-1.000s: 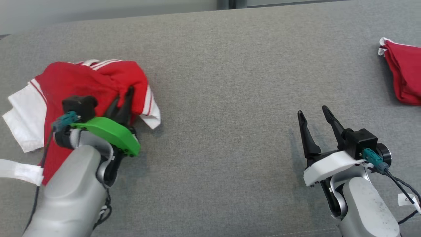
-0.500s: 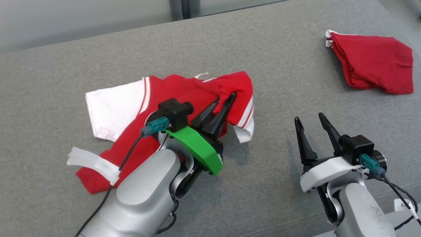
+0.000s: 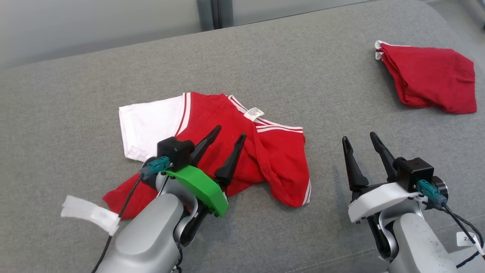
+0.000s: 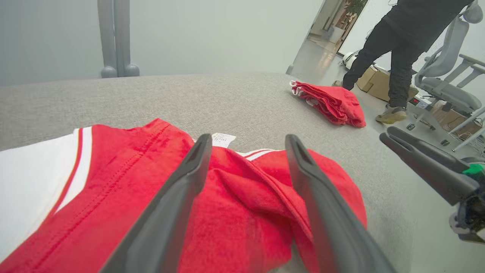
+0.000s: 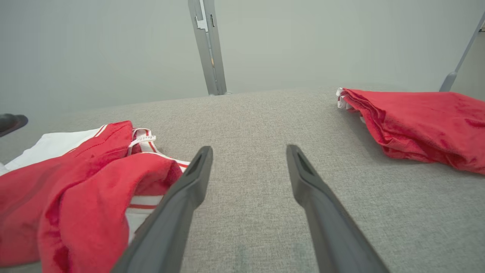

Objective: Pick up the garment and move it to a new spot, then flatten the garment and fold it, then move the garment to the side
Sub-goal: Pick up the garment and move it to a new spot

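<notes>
The garment (image 3: 235,151) is a red T-shirt with white sleeves and white stripes. It lies rumpled on the grey cushion (image 3: 265,68), collar label up. My left gripper (image 3: 229,132) hovers over its middle, open, with nothing between the fingers. In the left wrist view the garment (image 4: 125,189) spreads under both dark fingers (image 4: 189,170) of the left gripper (image 4: 248,140). My right gripper (image 3: 359,137) stands open to the right of the shirt, over bare cushion. The right wrist view has the garment (image 5: 75,182) at its left, beside the right gripper (image 5: 250,149).
A second red garment (image 3: 428,81), folded, lies at the far right of the cushion; the same folded garment (image 5: 413,121) shows in the right wrist view. A person (image 4: 401,49) stands beyond the cushion by an office chair (image 4: 447,83) and cardboard boxes. A grey post (image 5: 208,49) rises behind.
My left gripper has opened and let go of the red garment, which has dropped onto the cushion and spread out. The head camera turned earlier; the right gripper stays open.
</notes>
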